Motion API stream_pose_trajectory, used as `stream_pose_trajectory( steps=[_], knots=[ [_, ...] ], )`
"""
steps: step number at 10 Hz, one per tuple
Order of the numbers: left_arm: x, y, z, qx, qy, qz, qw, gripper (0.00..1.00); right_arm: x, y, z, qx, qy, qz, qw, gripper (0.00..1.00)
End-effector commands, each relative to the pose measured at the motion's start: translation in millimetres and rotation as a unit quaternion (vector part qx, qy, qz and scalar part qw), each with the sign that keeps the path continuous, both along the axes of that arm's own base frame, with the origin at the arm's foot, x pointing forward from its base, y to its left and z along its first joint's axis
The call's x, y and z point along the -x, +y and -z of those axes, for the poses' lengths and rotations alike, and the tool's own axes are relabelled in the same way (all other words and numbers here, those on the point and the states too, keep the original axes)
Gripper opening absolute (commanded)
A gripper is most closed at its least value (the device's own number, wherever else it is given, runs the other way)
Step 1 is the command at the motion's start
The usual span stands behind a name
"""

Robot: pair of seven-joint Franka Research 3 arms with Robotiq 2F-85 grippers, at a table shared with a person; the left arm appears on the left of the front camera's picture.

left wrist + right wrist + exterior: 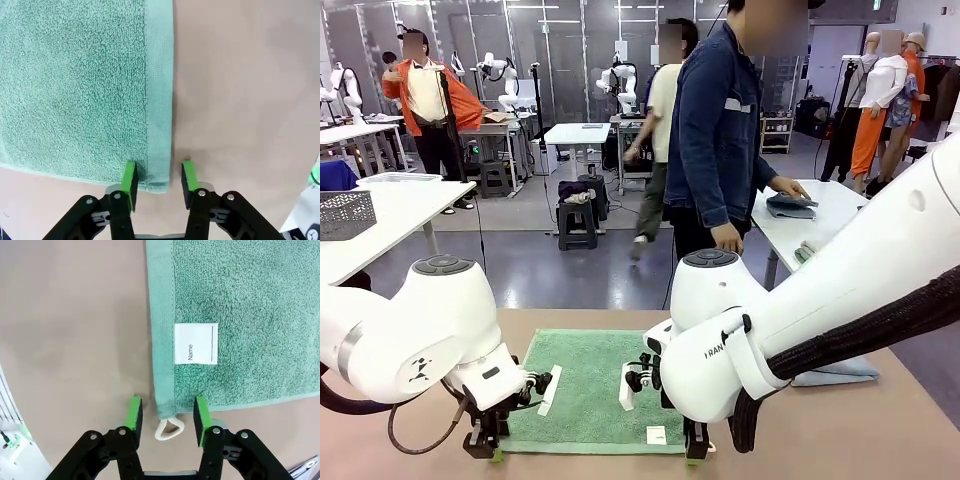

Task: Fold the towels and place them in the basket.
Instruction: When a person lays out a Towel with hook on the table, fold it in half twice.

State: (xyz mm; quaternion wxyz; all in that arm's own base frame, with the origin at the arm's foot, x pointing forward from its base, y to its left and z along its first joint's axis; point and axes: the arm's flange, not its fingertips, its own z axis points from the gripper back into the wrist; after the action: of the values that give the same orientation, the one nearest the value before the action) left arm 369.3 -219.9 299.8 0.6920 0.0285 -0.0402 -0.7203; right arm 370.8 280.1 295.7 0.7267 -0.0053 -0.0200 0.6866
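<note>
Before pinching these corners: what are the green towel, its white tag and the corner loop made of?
Green towel: fuzzy terry pile, probably cotton, matte, with a flat woven hem. White tag: smooth printed label, fabric or paper. Corner loop: pale cord, seemingly.

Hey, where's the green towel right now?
In the front view the green towel lies flat on the table, toward the robot's side, with the left gripper straddling its near left corner and the right gripper its near right corner.

Tan table (pixel 865 432), green towel (pixel 585 385) flat, blue towel (pixel 840 371)
</note>
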Motion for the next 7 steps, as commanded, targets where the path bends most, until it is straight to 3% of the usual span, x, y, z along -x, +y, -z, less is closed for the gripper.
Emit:
stream_pose_trajectory(
  steps=[1, 4, 5, 6, 7],
  knots=[
    [0.6, 0.5, -5.1, -0.004, 0.008, 0.005, 1.0, 0.47, -2.0, -1.1, 7.3, 0.001, -0.012, -0.002, 1.0, 0.52],
    [-0.7, -0.7, -5.1, -0.005, 0.006, 0.004, 1.0, 0.45, -3.7, -2.0, 11.3, 0.001, -0.006, -0.002, 1.0, 0.52],
    [-1.3, -1.4, -5.6, -0.007, 0.004, 0.006, 1.0, 0.28, -5.5, -2.2, 11.3, 0.0, -0.005, -0.009, 1.0, 0.44],
    [-2.2, -2.5, -6.1, -0.011, 0.003, 0.004, 1.0, 0.25, -4.7, -1.2, 11.4, -0.001, -0.001, -0.006, 1.0, 0.34],
    [-2.7, -4.0, -6.4, -0.014, 0.003, 0.006, 1.0, 0.08, -5.0, -0.9, 11.2, -0.001, -0.002, -0.006, 1.0, 0.25]
  ],
)
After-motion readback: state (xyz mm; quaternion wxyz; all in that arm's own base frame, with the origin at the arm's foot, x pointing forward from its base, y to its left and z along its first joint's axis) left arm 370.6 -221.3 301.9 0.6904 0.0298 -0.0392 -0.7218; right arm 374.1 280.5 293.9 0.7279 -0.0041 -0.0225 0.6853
